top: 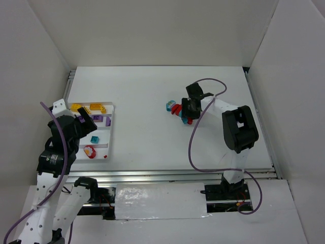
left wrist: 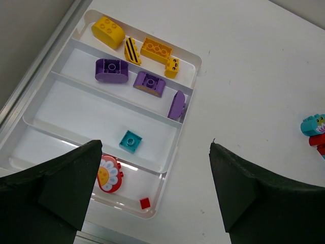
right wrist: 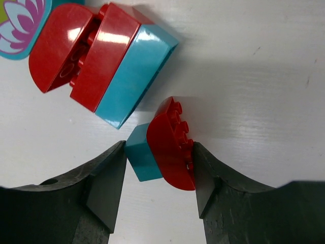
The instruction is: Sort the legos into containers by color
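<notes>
Right gripper (right wrist: 157, 155) brackets a red domed lego (right wrist: 172, 147) pressed against a small teal lego (right wrist: 141, 161), pads at both sides; we cannot tell if clamped. Pair's long axis runs along the jaws, loose pile (right wrist: 106, 56) just beyond, mid-table toward the right edge, so right arm is nearer. Left gripper (left wrist: 155, 173) hangs wide apart over the tray (left wrist: 189, 57) at the left edge.

A lab test cell: white panel walls (top: 152, 30) enclose a white table (top: 152, 137).
</notes>
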Robot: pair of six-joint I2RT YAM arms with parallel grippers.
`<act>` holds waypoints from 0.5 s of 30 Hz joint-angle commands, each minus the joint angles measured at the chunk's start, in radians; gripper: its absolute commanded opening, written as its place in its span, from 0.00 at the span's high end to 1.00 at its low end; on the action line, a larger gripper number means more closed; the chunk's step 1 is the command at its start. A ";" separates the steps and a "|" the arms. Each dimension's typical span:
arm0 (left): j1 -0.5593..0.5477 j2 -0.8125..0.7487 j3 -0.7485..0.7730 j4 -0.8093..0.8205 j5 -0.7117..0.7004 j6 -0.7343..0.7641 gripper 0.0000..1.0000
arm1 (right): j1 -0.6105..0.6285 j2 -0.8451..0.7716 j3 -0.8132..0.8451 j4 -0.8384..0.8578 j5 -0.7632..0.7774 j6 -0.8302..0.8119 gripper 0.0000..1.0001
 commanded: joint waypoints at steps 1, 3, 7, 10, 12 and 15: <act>-0.003 0.003 -0.003 0.051 0.022 0.021 0.00 | 0.019 -0.055 -0.031 -0.034 -0.012 0.020 1.00; -0.003 0.004 0.002 0.053 0.039 0.021 0.01 | 0.028 -0.135 -0.072 -0.009 -0.060 0.020 1.00; -0.003 -0.003 -0.009 0.094 0.196 0.036 0.01 | 0.065 -0.295 -0.171 0.103 -0.120 0.026 1.00; -0.005 0.023 -0.017 0.135 0.351 0.025 0.00 | 0.098 -0.375 -0.214 0.130 -0.149 0.040 1.00; -0.005 0.036 -0.018 0.178 0.436 0.007 0.01 | 0.115 -0.423 -0.226 0.144 -0.166 0.046 1.00; -0.005 0.070 -0.038 0.273 0.638 -0.063 0.00 | 0.157 -0.509 -0.283 0.230 -0.225 0.077 1.00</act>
